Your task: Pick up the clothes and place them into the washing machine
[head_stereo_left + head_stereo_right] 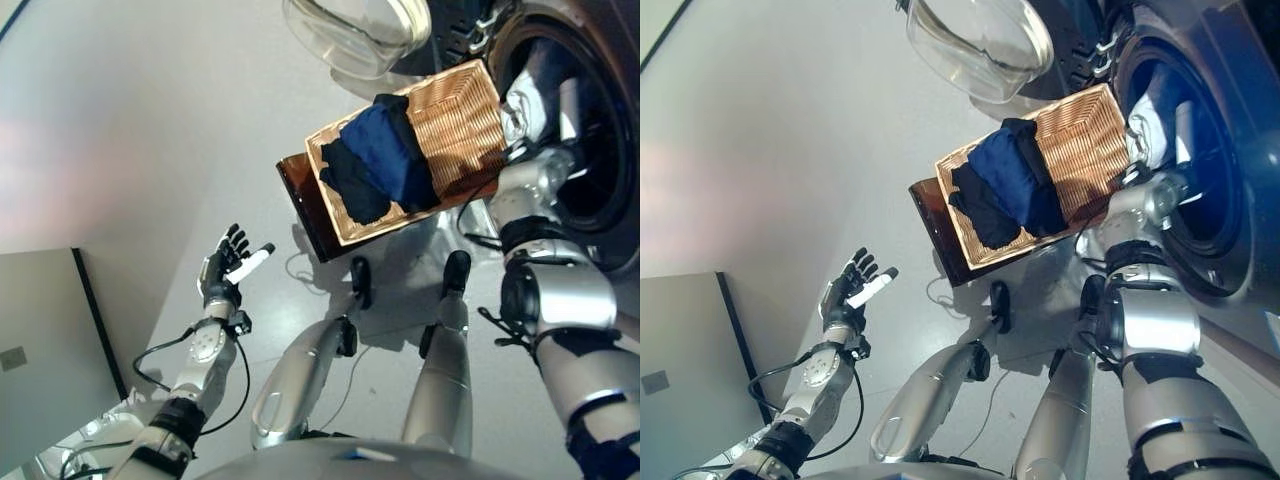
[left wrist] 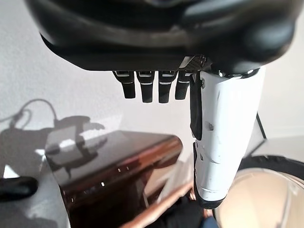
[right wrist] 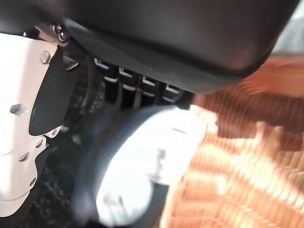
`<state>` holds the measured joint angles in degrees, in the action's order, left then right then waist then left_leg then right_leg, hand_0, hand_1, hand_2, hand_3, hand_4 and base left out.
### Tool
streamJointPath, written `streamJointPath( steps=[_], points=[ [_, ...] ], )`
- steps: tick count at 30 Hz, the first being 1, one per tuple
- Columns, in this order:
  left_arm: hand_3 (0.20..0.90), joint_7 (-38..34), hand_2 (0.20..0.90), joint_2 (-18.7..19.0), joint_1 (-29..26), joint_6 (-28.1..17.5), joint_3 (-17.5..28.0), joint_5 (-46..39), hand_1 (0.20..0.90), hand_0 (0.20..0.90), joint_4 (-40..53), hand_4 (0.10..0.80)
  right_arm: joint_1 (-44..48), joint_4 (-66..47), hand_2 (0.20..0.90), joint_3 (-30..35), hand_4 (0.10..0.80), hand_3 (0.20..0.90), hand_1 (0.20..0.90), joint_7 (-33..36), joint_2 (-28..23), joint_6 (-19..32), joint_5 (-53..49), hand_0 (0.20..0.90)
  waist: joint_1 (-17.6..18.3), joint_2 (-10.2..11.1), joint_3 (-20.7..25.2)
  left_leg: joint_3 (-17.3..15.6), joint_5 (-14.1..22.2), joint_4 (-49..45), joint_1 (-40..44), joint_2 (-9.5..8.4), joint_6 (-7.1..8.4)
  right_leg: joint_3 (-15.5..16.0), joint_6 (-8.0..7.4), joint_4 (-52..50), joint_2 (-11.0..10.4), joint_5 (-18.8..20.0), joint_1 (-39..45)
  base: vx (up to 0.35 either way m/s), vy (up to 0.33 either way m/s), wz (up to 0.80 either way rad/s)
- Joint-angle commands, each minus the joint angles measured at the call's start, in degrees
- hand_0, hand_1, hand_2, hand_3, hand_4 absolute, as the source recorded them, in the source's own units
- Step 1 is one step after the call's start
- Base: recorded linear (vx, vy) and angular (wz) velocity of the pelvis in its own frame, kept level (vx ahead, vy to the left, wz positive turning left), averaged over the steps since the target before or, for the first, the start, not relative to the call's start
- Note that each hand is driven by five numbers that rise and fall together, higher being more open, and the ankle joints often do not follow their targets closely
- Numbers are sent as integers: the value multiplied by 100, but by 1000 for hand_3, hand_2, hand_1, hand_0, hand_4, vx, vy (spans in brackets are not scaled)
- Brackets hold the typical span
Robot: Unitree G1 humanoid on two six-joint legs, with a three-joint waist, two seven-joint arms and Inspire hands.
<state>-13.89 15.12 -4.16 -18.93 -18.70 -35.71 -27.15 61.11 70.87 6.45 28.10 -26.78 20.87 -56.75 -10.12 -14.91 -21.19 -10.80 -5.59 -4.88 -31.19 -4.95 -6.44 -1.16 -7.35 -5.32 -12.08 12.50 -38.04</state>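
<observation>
Laundry is partly loaded, by my reading: a white garment (image 1: 518, 108) sits at the mouth of the dark round washing machine drum (image 1: 590, 150), close to the right hand (image 3: 137, 90), whose fingers are opening. Dark blue and black clothes (image 1: 380, 160) wait in the woven wicker basket (image 1: 470, 110). Left hand (image 1: 228, 265) hangs open, empty, well apart.

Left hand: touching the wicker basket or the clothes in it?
Apart. The left eye view shows the left hand open over bare floor, a clear gap from the wicker basket and the dark blue clothes.
</observation>
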Motion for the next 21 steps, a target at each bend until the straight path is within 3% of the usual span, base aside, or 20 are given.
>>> streamJointPath(
  steps=[1, 6, 7, 12, 21],
  points=[
    [900, -139, 900, 129, 94, -331, 304, 4, 900, 900, 144, 800, 63, -306, 900, -726, 800, 900, 900, -489, -239, 7, 509, 900, -47, -258, 435, 655, 128, -307, -369, 263, 840, 246, 124, -685, 54, -985, 337, 1, -52, 3],
    [900, -148, 900, 203, 57, -299, 474, 90, 900, 900, 143, 800, -79, -4, 900, -1269, 800, 900, 900, -625, 43, -502, 1346, 900, -29, 7, 392, 753, 97, -306, -294, 298, 847, 391, 162, -628, 97, -963, 539, -20, -82, 17],
    [900, -120, 900, 247, 81, -286, 560, 77, 900, 900, 175, 800, -123, 104, 900, -1636, 800, 900, 900, -599, 32, -754, 2124, 900, -40, 135, 369, 798, 74, -314, -281, 314, 848, 446, 173, -633, 118, -948, 567, -15, -66, 17],
    [900, -82, 900, 273, 201, -276, 674, 125, 900, 900, 292, 800, -232, 28, 900, -2264, 800, 900, 900, -593, 108, -1098, 3350, 900, -62, 418, 289, 916, 37, -346, -272, 348, 843, 590, 199, -661, 148, -944, 665, -5, -59, 15],
    [900, -79, 900, 335, 199, -280, 785, 134, 900, 900, 389, 800, -261, 63, 900, -2375, 800, 900, 900, -606, 247, -1160, 3739, 900, -145, 717, 216, 1105, 14, -394, -306, 389, 865, 804, 219, -705, 150, -1007, 769, 12, -25, 13]
  ],
)
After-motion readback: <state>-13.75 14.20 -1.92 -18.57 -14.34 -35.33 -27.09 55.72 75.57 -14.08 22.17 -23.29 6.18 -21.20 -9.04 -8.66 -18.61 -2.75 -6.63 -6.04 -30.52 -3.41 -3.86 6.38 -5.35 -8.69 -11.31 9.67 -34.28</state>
